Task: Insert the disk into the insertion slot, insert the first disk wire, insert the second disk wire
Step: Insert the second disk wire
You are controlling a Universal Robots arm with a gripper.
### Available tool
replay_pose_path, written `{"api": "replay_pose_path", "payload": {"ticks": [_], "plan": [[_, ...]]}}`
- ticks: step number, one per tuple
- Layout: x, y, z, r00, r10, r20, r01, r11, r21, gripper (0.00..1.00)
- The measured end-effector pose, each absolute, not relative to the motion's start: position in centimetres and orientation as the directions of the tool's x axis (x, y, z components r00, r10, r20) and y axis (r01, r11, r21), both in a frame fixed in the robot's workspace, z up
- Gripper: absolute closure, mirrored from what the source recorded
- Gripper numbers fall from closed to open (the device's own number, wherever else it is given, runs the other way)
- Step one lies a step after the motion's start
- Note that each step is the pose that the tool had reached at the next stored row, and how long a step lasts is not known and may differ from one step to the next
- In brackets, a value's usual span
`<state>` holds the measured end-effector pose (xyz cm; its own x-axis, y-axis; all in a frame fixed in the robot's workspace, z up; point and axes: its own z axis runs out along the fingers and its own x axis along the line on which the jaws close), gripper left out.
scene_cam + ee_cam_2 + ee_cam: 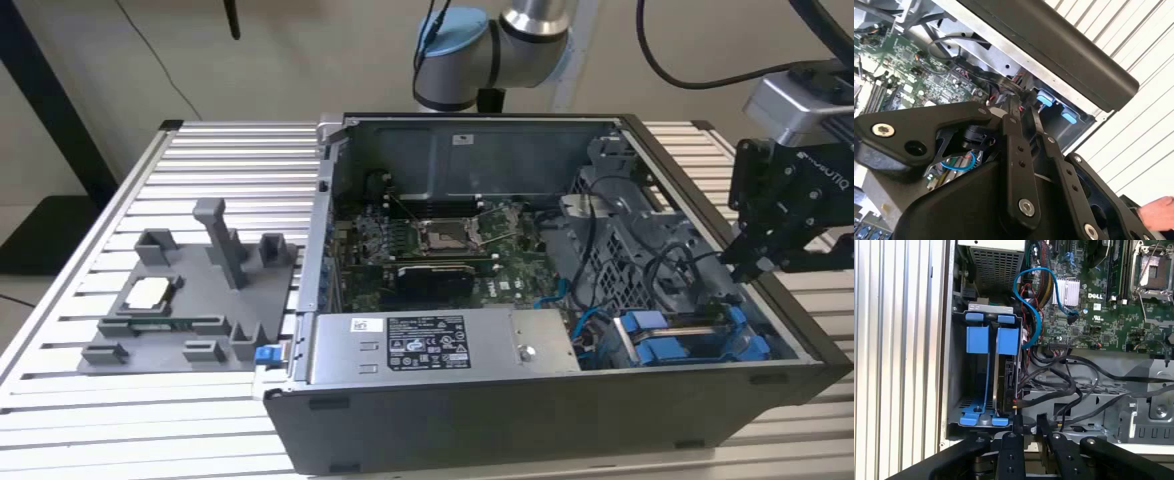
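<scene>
Disk [1007, 375] stood just beyond the claw [1029, 422], which hung low at the case's corner, probably to reach the drive's connector end; whether it was spread or pinching a lead, I cannot tell. Black wires [1069, 385] trailed beside it. Outward, the disk sat edge-on in the insertion slot [955, 370], apparently fully seated, inside the case [534, 420] on the slatted counter [80, 420].

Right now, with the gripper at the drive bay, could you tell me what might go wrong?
1. Black cables run loose beside the insertion slot, right by the gripper; they could snag.
2. The blue cable loops near the disk and might get pulled.
3. A hand is near the arm in the second wrist view.
</scene>
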<state>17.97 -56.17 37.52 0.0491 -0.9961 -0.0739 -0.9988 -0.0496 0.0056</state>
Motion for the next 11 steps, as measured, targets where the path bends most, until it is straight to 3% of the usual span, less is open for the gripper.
{"api": "replay_pose_path", "payload": {"ticks": [11], "plan": [[18.7, -56.18, 37.05, 0.05, -0.996, -0.071, -0.999, -0.05, -0.008, 0.75]]}}
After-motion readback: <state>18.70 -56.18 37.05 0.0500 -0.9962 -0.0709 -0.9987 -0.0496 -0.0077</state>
